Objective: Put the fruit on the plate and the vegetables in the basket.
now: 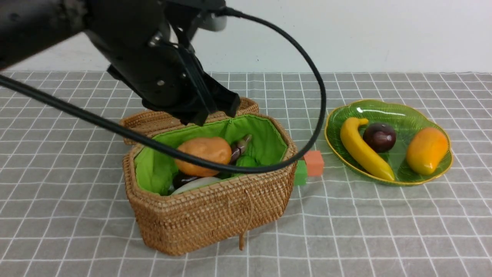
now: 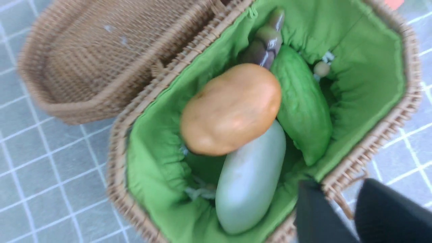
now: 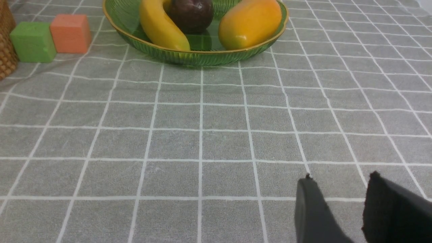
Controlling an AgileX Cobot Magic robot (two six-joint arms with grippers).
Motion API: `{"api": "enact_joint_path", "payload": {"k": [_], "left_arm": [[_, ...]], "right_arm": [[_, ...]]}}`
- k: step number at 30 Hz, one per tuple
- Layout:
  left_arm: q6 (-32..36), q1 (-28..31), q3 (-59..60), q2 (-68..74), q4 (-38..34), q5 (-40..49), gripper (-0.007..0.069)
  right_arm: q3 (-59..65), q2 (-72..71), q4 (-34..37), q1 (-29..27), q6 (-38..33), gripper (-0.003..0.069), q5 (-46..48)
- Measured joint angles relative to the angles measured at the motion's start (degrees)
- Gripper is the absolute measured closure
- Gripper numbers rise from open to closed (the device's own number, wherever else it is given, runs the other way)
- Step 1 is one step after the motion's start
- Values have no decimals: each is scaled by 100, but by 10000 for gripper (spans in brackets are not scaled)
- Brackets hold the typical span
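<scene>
The wicker basket [image 1: 215, 204] stands open, with its green lining showing. Inside lie the tan-orange potato [image 2: 231, 108], the white radish [image 2: 249, 179], the green cucumber [image 2: 303, 104] and the purple eggplant [image 2: 266, 44]. My left gripper [image 1: 217, 113] hangs just above the basket's back rim. In the left wrist view this gripper [image 2: 337, 184] is nearly closed and holds nothing. The green plate [image 1: 388, 111] to the right holds the banana [image 1: 361, 148], the plum [image 1: 379, 137] and the mango [image 1: 426, 150]. My right gripper [image 3: 341, 175] is open and empty, low over the cloth and short of the plate [image 3: 202, 55].
The basket's lid [image 2: 101, 60] lies folded back behind it. An orange cube [image 1: 314, 162] and a green cube [image 1: 300, 173] sit between basket and plate. A black cable [image 1: 319, 96] loops over the basket's front. A grey checked cloth covers the table.
</scene>
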Motion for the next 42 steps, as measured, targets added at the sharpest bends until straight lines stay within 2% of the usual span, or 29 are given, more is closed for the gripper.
{"api": "enact_joint_path", "payload": {"k": [3,10,15,20,21,25,42], "left_arm": [[-35,0,0,-449,-1,312,638],[-316,0,317,-1745,-13,836,638],[-571,0,1324,-3044,-13,850,638],[-723,0,2666,-4115,-218,509,638],[-749,0,3172,-4443,-366,220,638],[-774,0,3961,-5015,-471,-324,638],[-774,0,4159,-5463,-492,-616,638]], "right_arm": [[0,0,0,0,0,419,0],[0,0,0,0,0,419,0],[0,0,0,0,0,419,0],[0,0,0,0,0,419,0],[0,0,0,0,0,419,0],[0,0,0,0,0,419,0],[0,0,0,0,0,419,0]]}}
